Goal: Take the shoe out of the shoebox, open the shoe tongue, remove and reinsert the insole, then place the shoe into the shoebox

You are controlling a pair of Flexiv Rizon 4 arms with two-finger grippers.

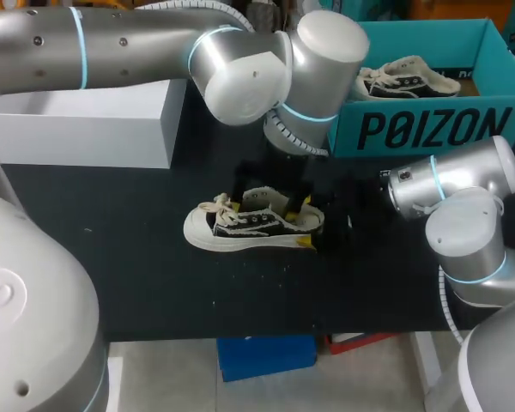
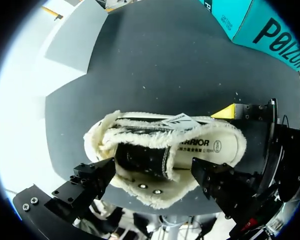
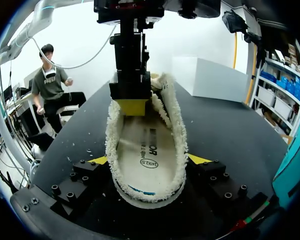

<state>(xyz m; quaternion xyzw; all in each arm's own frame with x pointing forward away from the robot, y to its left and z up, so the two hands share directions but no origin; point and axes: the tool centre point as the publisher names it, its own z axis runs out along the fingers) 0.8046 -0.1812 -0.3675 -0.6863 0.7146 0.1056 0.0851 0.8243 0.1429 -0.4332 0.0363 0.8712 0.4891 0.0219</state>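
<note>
With the shoe (image 1: 253,225) at the frame's centre on the bench (image 1: 112,257), its back end clamped in the right tool (image 3: 147,160) and the left tool (image 2: 151,171) open, a hard tug on the tongue (image 2: 141,159) could drag it loose.

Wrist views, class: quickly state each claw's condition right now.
Left claw: open.
Right claw: closed on the black, fleece-lined canvas shoe.

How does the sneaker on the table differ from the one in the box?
The black, cream-trimmed canvas sneaker stands on the dark tabletop; its twin lies inside the teal cardboard shoebox. My right hand grips the table sneaker's heel; nothing touches the twin. Both have black uppers and cream laces.
</note>
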